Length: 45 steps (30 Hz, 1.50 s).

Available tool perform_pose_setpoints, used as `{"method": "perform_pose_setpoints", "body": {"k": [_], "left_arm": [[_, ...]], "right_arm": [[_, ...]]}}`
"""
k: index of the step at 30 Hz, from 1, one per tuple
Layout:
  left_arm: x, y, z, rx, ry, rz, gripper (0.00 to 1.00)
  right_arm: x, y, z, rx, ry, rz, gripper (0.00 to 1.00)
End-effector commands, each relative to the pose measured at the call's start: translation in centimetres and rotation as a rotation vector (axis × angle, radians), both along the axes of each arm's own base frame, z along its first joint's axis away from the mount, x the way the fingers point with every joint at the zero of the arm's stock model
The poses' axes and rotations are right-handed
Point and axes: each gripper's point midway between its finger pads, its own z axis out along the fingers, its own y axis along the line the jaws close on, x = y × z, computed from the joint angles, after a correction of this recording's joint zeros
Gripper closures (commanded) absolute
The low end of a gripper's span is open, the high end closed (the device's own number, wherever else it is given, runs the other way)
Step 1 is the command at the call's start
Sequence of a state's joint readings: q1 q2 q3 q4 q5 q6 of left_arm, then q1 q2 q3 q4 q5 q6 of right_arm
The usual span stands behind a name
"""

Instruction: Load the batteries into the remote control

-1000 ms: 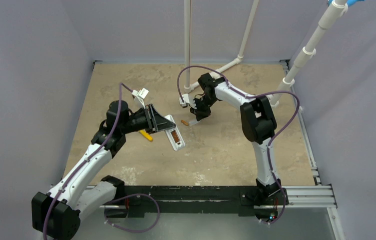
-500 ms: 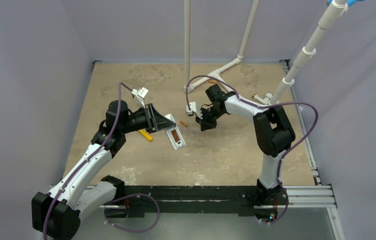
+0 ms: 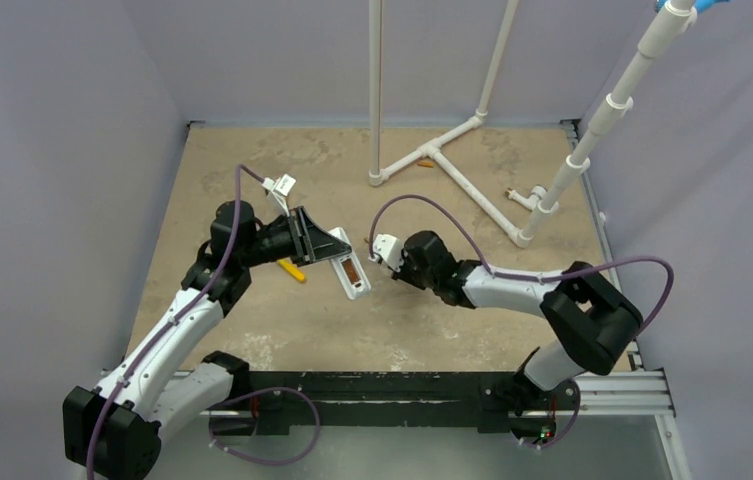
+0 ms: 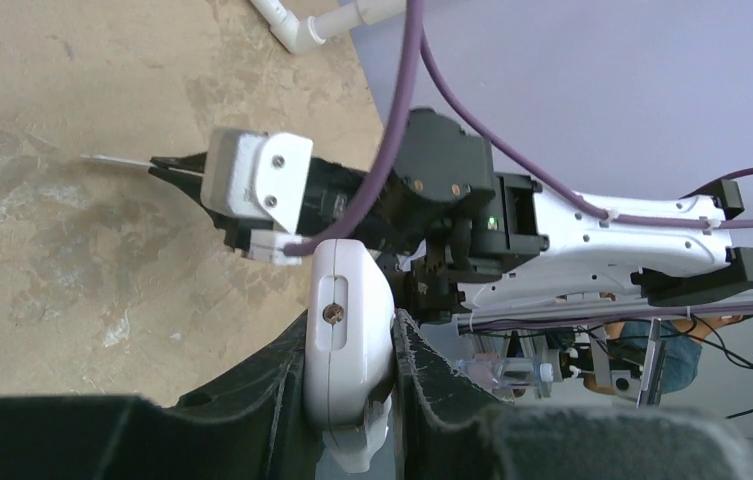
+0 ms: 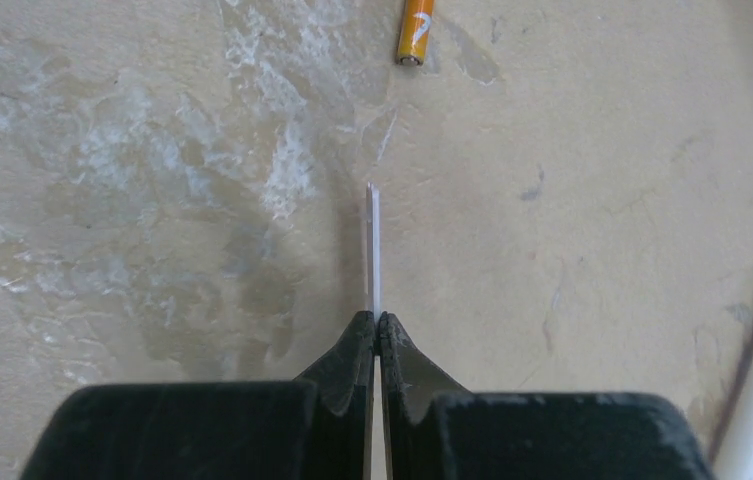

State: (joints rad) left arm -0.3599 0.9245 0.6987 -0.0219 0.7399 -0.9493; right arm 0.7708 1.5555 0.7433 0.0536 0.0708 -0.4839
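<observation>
Pinching a thin white cover plate (image 5: 373,250) edge-on between the right fingers (image 5: 357,350), closed tight on its near end, low over the counter (image 5: 602,200). Clamping the remote control (image 4: 352,350) by its long sides in the left fingers (image 4: 277,385), closed narrow on it, held out over the counter with the recess turned up, well above the right fingers. Showing, from above, a seated battery (image 3: 350,270), orange-brown, in that recess; impossible to tell whether one cell or two. Leaving a loose battery (image 5: 415,28) on the counter, straight ahead of the plate's tip and well apart from the remote control.

Probably handling the cover before finishing the load. Better not to fit the plate with a cell outstanding: lay it flat close by, release, then take the loose battery by its middle, across its axis, to stop it rolling. Hold the remote control level in the left fingers. Bring the cell in parallel to the recess, polarity matched, and press straight down with no sideways shove. Mind the plate: likely easy to bend or flick out of so slight a pinch.

Beyond: mottled tan counter, hard-looking, pale in patches. White pipe frame (image 3: 452,175) toward the far side. Lavender walls (image 3: 52,150) all round. Dark rail (image 3: 402,385) along the near edge.
</observation>
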Motion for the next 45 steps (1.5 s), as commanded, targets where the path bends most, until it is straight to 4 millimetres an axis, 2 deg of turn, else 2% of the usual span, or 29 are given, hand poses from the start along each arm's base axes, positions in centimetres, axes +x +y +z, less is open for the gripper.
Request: {"method": "perform_pose_setpoints", "body": {"k": [1, 6, 15, 19, 24, 30, 38, 40, 43, 45], "left_arm": [[0.2, 0.2, 1.1, -0.014, -0.06, 0.006, 1.0], [0.5, 0.5, 1.3, -0.007, -0.073, 0.029, 1.0], [0.7, 1.1, 1.2, 0.013, -0.065, 0.063, 1.0], [1.1, 2.1, 1.4, 0.013, -0.073, 0.104, 1.0], [2.1, 4.3, 1.4, 0.007, -0.063, 0.178, 1.0], [3.0, 6.9, 1.3, 0.02, -0.042, 0.278, 1.0], [3.2, 7.9, 1.8, 0.031, -0.058, 0.31, 1.0], [3.2, 8.0, 1.8, 0.031, -0.056, 0.31, 1.0], [3.3, 8.0, 1.7, 0.031, -0.053, 0.312, 1.0], [3.3, 8.0, 1.6, 0.03, -0.049, 0.313, 1.0]], "right_arm": [[1.2, -0.1, 4.4, 0.124, -0.254, -0.19, 1.0], [-1.5, -0.4, 4.6, 0.115, -0.312, -0.17, 1.0], [-6.1, 0.1, 2.1, -0.005, -0.236, -0.062, 1.0], [-6.5, -0.3, 2.6, 0.024, -0.236, -0.087, 1.0], [-6.6, -0.3, 2.8, 0.036, -0.237, -0.081, 1.0], [-7.2, 0.4, 1.8, -0.01, -0.196, -0.015, 1.0], [-8.4, 0.3, 0.2, -0.122, -0.193, 0.063, 1.0], [-8.7, 0.4, 0.1, -0.133, -0.2, 0.076, 0.96], [-8.9, 0.5, 0.0, -0.134, -0.214, 0.082, 0.84], [-9.2, 0.7, 0.0, -0.125, -0.213, 0.091, 0.81]]}}
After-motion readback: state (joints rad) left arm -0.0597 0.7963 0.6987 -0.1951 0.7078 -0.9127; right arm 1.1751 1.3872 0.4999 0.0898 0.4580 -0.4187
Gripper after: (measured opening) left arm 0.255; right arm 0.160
